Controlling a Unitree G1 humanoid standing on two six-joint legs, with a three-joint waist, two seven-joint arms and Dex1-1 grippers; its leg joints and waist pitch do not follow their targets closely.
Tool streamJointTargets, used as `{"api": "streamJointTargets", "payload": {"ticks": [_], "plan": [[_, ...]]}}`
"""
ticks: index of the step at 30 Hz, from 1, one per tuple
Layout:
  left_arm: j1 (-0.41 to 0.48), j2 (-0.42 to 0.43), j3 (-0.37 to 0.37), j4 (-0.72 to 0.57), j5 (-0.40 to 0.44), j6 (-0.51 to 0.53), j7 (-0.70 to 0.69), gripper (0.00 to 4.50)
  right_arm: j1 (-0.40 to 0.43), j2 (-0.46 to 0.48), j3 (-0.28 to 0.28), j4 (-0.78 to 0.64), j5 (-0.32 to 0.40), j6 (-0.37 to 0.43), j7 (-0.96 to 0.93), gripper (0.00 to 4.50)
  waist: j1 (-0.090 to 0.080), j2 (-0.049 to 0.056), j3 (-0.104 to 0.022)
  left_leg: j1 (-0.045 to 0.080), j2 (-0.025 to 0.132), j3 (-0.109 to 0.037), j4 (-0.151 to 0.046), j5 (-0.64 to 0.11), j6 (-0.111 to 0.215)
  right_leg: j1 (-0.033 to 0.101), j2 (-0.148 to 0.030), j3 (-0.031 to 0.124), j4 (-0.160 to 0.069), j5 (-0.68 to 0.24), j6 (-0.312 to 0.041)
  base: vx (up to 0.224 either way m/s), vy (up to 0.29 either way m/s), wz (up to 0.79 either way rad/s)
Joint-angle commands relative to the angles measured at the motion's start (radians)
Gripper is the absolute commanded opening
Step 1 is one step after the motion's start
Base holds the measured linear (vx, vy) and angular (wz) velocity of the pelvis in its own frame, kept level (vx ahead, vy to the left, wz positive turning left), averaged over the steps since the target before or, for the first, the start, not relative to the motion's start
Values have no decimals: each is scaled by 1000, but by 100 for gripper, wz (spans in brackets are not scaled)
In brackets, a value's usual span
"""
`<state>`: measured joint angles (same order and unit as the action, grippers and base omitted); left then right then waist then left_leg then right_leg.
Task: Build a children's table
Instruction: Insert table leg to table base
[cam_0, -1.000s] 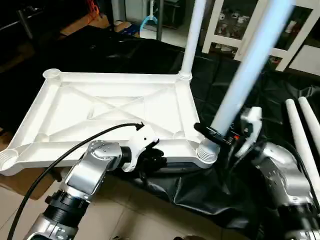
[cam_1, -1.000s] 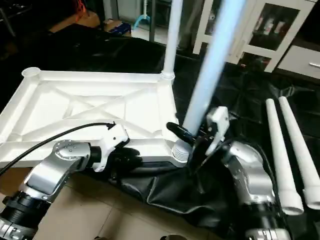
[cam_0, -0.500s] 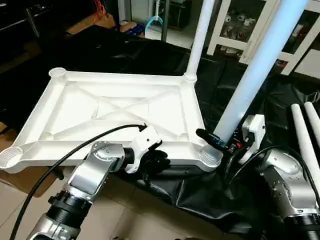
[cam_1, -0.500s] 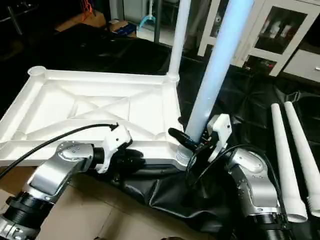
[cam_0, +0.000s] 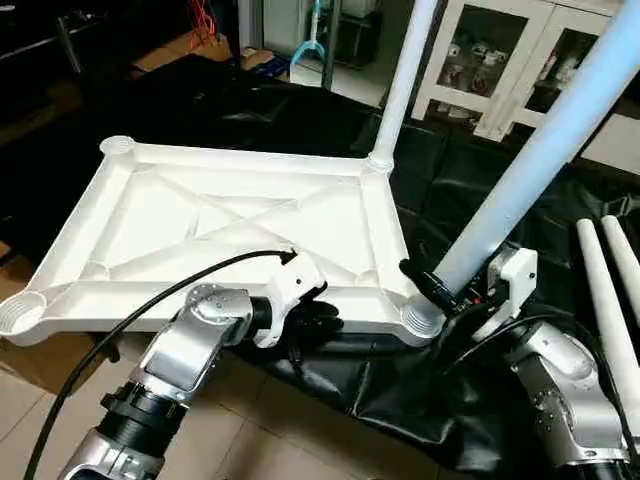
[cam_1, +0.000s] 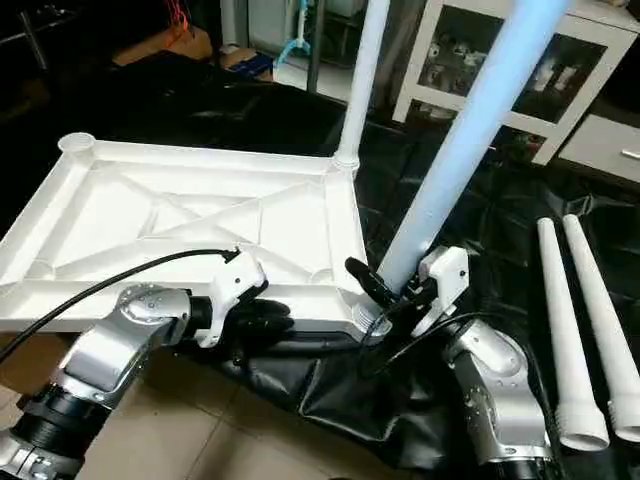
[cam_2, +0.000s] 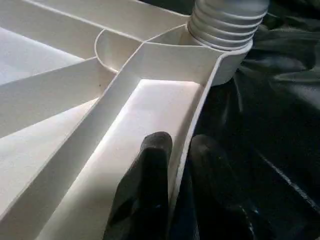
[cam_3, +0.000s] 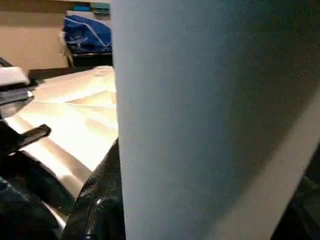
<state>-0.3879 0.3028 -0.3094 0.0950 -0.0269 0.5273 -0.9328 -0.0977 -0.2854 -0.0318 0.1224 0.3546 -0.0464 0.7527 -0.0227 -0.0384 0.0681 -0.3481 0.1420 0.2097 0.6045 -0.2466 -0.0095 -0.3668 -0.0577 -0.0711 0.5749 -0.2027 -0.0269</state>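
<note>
We are on the second leg (cam_0: 520, 180): its threaded end sits tilted in the near right corner socket (cam_0: 420, 318) of the table top (cam_0: 220, 215), which lies underside up. Our right end effector (cam_0: 455, 295) pinches the leg just above the socket; our left end effector (cam_2: 172, 165) pinches the top's near rim. Next, we judge, straighten the leg and twist it home.

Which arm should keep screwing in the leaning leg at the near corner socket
The right. Its gripper already clasps the leaning leg just above the near corner socket. The left gripper is pinched on the table top's rim, steadying it, so it is better left there.
</note>
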Motion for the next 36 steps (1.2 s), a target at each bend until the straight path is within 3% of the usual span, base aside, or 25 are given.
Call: {"api": "streamJointTargets", "payload": {"ticks": [1, 3, 5, 9, 12, 16, 17, 19, 21, 25, 27, 29, 32, 36], "plan": [[-28, -11, 57, 8, -1, -15, 89, 50, 71, -5, 46, 138, -96, 88, -40, 179, -7, 14, -14, 13, 122, -72, -118, -344, -39, -6, -121, 82, -88, -389, -179, 0, 0, 0], [-30, -14, 56, 10, -2, -21, 93, 43, 54, -4, 40, 143, -89, 101, -58, 178, -8, 13, -15, 14, 122, -73, -118, -348, -41, -8, -120, 85, -87, -385, -179, 0, 0, 0], [-28, -15, 53, 10, 0, -25, 94, 39, 51, -3, 37, 144, -83, 102, -59, 177, -10, 15, -19, 6, 122, -74, -119, -317, -34, -1, -121, 85, -82, -335, -190, 0, 0, 0], [-19, 2, 24, 12, 29, -59, 90, 26, 47, -3, 35, 146, -82, 103, -72, 177, -7, 16, -20, 7, 121, -68, -115, -284, -16, 0, -121, 87, -81, -291, -204, 0, 0, 0], [-16, 53, -34, 13, 71, -96, 53, 17, 45, -3, 37, 154, -90, 101, -95, 177, -5, 17, -24, 7, 123, -69, -115, -255, -6, 4, -121, 86, -76, -256, -212, 0, 0, 0], [-22, 83, -62, 3, 67, -88, -4, 6, 42, -5, 36, 162, -90, 99, -103, 177, -10, 19, -24, 7, 122, -67, -116, -252, -15, 7, -119, 84, -71, -230, -226, 0, 0, 0], [-29, 82, -60, 12, 67, -98, -1, 0, 40, -5, 37, 164, -89, 98, -105, 177, -9, 28, -27, 8, 122, -68, -116, -254, -20, 8, -119, 85, -69, -225, -230, 0, 0, 0], [-43, 66, -44, 32, 61, -100, 21, 0, 37, -6, 36, 165, -88, 98, -107, 177, -13, 25, -29, 8, 122, -66, -115, -242, -23, 9, -117, 83, -66, -181, -241, 0, 0, 0], [-71, 41, -21, 61, 44, -98, 56, 47, 36, -6, 36, 167, -86, 95, -108, 177, -12, 30, -29, 12, 121, -63, -113, -246, -23, 7, -116, 84, -66, -174, -251, 0, 0, 0], [-100, 26, -19, 72, 13, -73, 38, 75, 39, -6, 37, 166, -84, 93, -111, 177, -5, 29, -27, 16, 120, -63, -112, -308, -36, 2, -119, 87, -79, -284, -235, 0, 0, 0], [-107, 25, -24, 80, 16, -74, 34, 96, 39, -6, 39, 167, -84, 92, -112, 177, -2, 31, -29, 15, 120, -65, -111, -305, -35, 4, -121, 87, -80, -304, -226, 0, 0, 0], [-114, 28, -36, 87, 15, -67, 13, 113, 41, -5, 42, 167, -85, 90, -112, 177, -1, 38, -32, 14, 119, -66, -111, -291, -35, 6, -119, 86, -78, -285, -225, 0, 0, 0], [-128, 42, -66, 95, 32, -38, -11, 127, 40, -1, 43, 167, -85, 84, -119, 177, -3, 38, -38, 12, 120, -66, -112, -261, -29, 11, -116, 83, -70, -223, -234, 0, 0, 0], [-151, 40, -96, 123, 59, -42, 9, 170, 44, 2, 46, 169, -86, 78, -123, 177, -2, 43, -51, 7, 117, -62, -102, -173, 5, 22, -118, 81, -57, -108, -262, 0, 0, 0]]}}
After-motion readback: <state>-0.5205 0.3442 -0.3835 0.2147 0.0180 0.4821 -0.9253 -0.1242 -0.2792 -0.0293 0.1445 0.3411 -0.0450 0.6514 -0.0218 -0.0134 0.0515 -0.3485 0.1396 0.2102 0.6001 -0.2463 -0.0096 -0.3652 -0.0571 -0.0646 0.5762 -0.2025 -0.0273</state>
